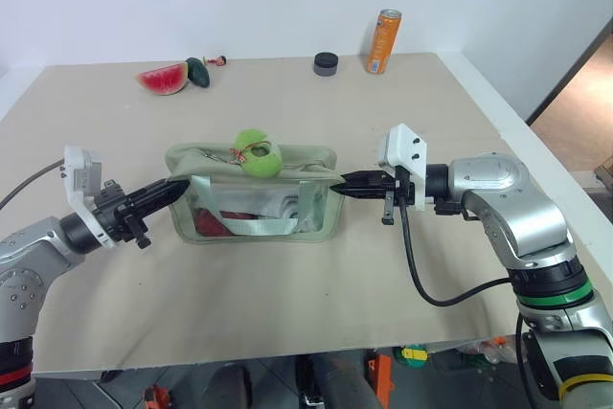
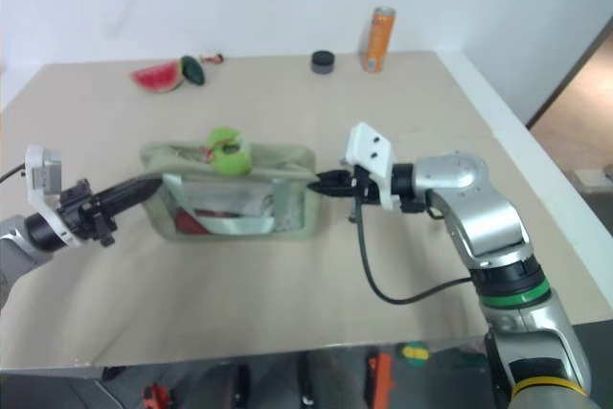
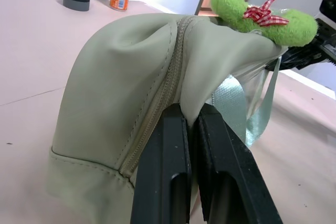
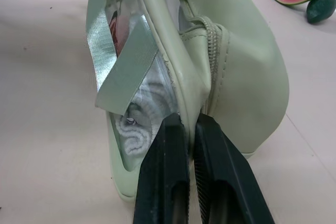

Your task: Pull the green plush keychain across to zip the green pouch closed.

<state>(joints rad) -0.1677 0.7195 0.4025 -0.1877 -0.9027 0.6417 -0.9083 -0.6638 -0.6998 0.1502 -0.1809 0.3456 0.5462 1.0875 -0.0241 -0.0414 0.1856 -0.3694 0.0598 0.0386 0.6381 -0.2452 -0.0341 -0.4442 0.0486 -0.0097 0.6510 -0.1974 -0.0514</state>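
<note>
The green pouch [image 1: 254, 203] lies in the middle of the table, with clear sides and a green webbing strap. The green plush keychain [image 1: 257, 153] rests on top of it near the middle of the zip, and its checked ribbon shows in the left wrist view [image 3: 252, 17]. My left gripper [image 1: 177, 186] is shut on the pouch's left end, pinching the fabric beside the zip [image 3: 191, 114]. My right gripper [image 1: 340, 182] pinches the pouch's right end, with a fold of the fabric held between its fingers [image 4: 190, 121]. Neither gripper touches the plush.
At the back of the table stand an orange can [image 1: 385, 41] and a small black round cap [image 1: 326, 64]. A watermelon slice [image 1: 163, 79] and a dark green oval toy [image 1: 197, 72] lie at the back left. The table edge [image 1: 498, 107] runs down the right.
</note>
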